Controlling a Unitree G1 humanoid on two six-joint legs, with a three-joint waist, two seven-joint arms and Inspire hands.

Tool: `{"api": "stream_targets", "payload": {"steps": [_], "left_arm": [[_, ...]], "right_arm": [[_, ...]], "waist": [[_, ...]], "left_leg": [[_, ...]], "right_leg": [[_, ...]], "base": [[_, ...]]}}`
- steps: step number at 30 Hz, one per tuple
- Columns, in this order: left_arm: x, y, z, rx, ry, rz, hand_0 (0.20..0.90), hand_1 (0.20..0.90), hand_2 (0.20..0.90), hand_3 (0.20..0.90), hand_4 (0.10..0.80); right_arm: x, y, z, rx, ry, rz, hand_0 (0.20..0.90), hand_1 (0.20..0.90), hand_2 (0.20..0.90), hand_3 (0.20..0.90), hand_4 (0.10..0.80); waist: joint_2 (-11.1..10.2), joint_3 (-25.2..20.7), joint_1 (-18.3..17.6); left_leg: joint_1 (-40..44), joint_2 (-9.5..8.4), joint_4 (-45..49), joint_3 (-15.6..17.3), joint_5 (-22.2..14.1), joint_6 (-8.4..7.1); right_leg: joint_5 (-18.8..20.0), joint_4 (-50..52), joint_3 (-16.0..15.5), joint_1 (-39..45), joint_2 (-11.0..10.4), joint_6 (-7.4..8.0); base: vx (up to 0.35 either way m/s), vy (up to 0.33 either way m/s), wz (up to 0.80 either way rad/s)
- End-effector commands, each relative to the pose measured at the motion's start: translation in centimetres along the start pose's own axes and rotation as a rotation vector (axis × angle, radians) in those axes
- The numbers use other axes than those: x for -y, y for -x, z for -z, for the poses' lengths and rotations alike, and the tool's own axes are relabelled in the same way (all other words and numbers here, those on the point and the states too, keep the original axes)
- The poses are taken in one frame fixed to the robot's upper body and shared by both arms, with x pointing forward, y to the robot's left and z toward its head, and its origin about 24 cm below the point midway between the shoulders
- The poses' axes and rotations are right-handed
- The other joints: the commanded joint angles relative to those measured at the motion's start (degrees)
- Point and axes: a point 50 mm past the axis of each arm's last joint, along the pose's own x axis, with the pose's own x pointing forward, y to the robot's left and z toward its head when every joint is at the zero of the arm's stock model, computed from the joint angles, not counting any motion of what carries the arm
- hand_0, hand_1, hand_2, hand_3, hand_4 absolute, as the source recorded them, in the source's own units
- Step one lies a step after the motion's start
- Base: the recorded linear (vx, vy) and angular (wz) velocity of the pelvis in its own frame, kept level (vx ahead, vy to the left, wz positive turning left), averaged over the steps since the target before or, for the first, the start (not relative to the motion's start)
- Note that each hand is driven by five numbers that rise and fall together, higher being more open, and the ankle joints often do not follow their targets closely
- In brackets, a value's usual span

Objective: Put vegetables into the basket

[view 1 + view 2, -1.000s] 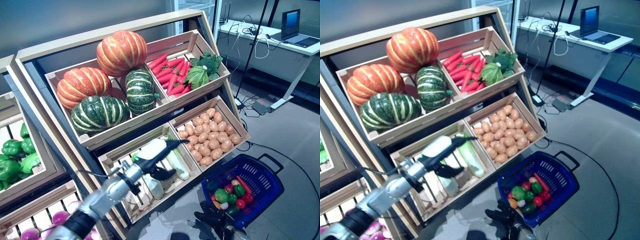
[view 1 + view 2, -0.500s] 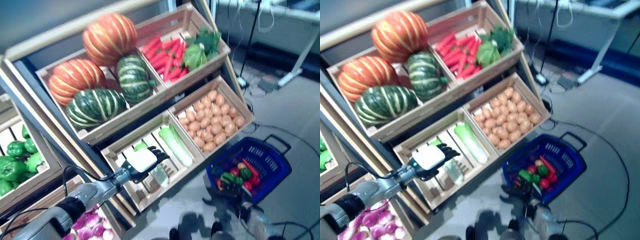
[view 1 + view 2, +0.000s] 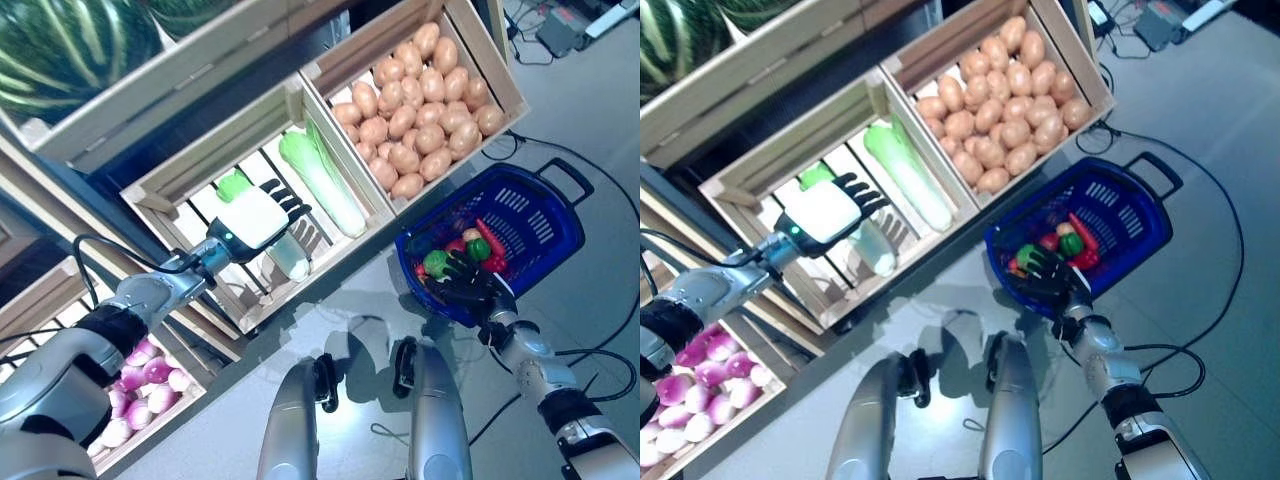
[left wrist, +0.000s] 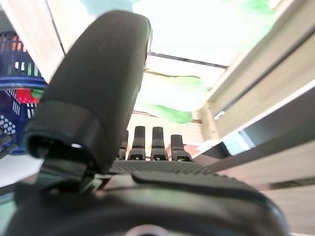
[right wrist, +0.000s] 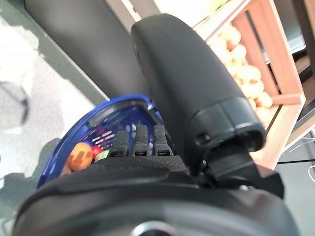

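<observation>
Left hand [image 3: 252, 218] fingers straight, empty, over pale green vegetable [image 3: 290, 262] in slatted crate [image 3: 165, 183]. Right hand [image 3: 466, 284] open over vegetables in blue basket [image 3: 545, 212]. Advice: lower left hand, wrap vegetable's middle, lift clear of slats.

Down on the grey floor [image 3: 600, 130] sits the blue basket [image 3: 540, 215], just beside the tilted wooden shelf [image 3: 200, 60]. In the shelf's crates: potatoes [image 3: 415, 95] in one, a long pale cabbage [image 3: 320, 185] next door, striped pumpkin [image 3: 70, 45] above, purple onions [image 3: 140, 390] lowest.
</observation>
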Motion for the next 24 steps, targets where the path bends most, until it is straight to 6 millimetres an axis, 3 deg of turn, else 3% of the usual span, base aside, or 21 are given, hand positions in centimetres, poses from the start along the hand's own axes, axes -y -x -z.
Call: {"api": "stream_targets", "payload": {"steps": [1,8,12,18,24], "left_arm": [[-3.2,-0.1,4.8,-0.224,-0.090,-0.187,0.900,0.900,0.900,0.900,0.800],[-2.4,0.3,5.9,-0.265,-0.126,-0.097,0.900,0.900,0.900,0.900,0.800],[-1.5,0.4,7.0,-0.316,-0.120,0.075,0.900,0.900,0.900,0.900,0.800],[0.1,1.7,8.1,-0.384,-0.110,0.286,0.900,0.900,0.900,0.900,0.800],[0.5,2.2,8.3,-0.378,-0.081,0.319,0.900,0.900,0.900,0.900,0.800]], "right_arm": [[1.4,0.1,-4.2,0.148,-0.019,-0.035,0.900,0.900,0.900,0.900,0.800],[2.9,0.2,-5.6,0.161,-0.034,-0.009,0.900,0.900,0.900,0.900,0.800],[3.2,-0.1,-6.7,0.182,-0.048,0.002,0.900,0.900,0.900,0.900,0.800],[3.1,-0.2,-6.7,0.197,-0.089,0.033,0.900,0.900,0.900,0.900,0.800],[2.9,-0.4,-7.2,0.214,-0.102,0.030,0.900,0.900,0.900,0.900,0.800]], "waist": [[1.5,-3.7,-0.2],[1.9,-4.0,-1.1],[1.9,-3.8,-1.5],[1.2,-3.5,-1.1],[0.8,-3.5,-0.7]], "left_leg": [[-1.0,1.45,2.8,2.6,-5.8,1.67],[-8.3,2.64,10.3,1.6,-8.0,0.98],[-12.8,3.54,14.4,0.9,-8.8,0.80],[-17.9,4.87,18.3,-0.3,-9.6,1.06],[-21.3,5.13,19.7,-1.2,-9.4,0.81]], "right_leg": [[-4.4,3.6,3.4,1.2,-0.3,-2.90],[-6.6,10.1,5.5,-6.3,1.0,-3.56],[-7.2,13.2,6.1,-10.2,2.2,-3.91],[-7.3,15.7,5.5,-14.3,3.0,-3.90],[-7.0,17.1,4.8,-17.2,2.8,-3.53]], "base": [[-0.025,0.067,-0.06],[-0.011,0.049,-0.02],[-0.026,0.024,-0.08],[-0.011,-0.011,-0.02],[-0.004,-0.006,0.00]]}}
